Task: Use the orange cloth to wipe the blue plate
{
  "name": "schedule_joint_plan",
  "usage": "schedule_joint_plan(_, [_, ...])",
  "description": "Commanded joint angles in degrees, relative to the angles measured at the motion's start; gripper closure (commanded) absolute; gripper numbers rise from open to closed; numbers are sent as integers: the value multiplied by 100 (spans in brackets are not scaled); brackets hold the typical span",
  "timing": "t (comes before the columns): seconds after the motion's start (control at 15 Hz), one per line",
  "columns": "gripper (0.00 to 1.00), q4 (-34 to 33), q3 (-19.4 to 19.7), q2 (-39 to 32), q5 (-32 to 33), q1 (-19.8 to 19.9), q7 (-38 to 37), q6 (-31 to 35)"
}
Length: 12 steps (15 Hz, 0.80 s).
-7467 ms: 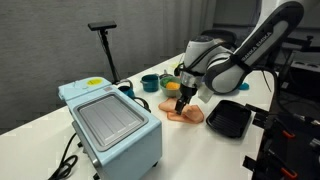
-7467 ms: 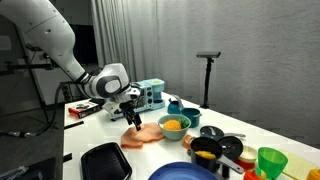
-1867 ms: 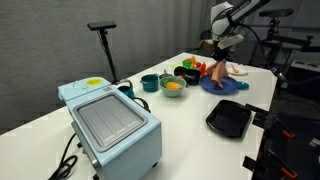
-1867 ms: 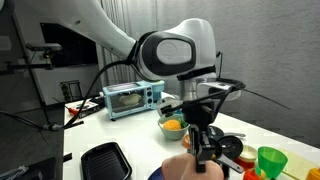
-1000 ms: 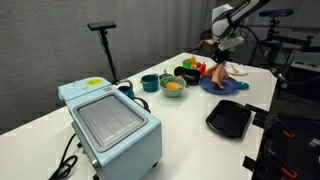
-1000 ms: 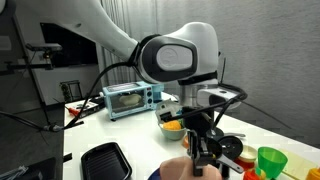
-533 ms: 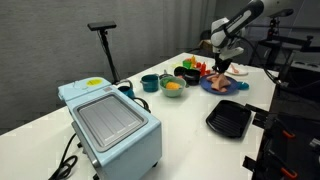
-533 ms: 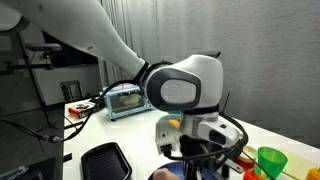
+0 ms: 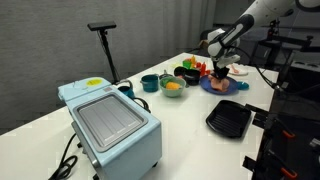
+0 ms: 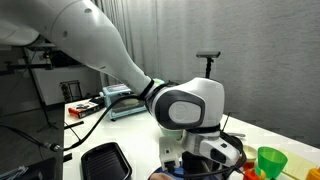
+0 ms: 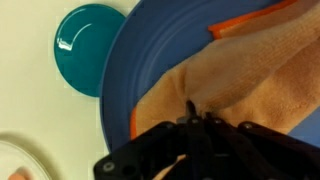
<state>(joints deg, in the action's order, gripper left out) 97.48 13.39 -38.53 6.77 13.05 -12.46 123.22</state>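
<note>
The blue plate [image 9: 213,87] lies at the table's far end, among the dishes. In the wrist view the blue plate [image 11: 128,72] fills most of the picture, and the orange cloth [image 11: 232,68] is spread on it. My gripper [image 11: 198,112] is shut on a pinched fold of the cloth and holds it down against the plate. In an exterior view the gripper [image 9: 222,72] stands low over the plate, the orange cloth [image 9: 223,81] under it. From the opposite side the arm's wrist [image 10: 190,110] hides the gripper and most of the plate.
A teal bowl [image 11: 88,44] sits just beside the plate. A black tray [image 9: 228,118] lies nearer the table's front edge. A toaster oven [image 9: 110,120], a yellow-filled bowl [image 9: 172,87] and a green cup [image 10: 270,160] also stand on the table.
The arm has come down over the last second, bringing the held cloth from above the plate onto its surface. The gripper stayed shut.
</note>
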Motion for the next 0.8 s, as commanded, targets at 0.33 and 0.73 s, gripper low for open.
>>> schedule_joint_plan(0.33, [99,-618,-41,-613,26,-317,-182,-128])
schedule_joint_plan(0.73, [99,-74,-124,-278,510,-480,485,-382])
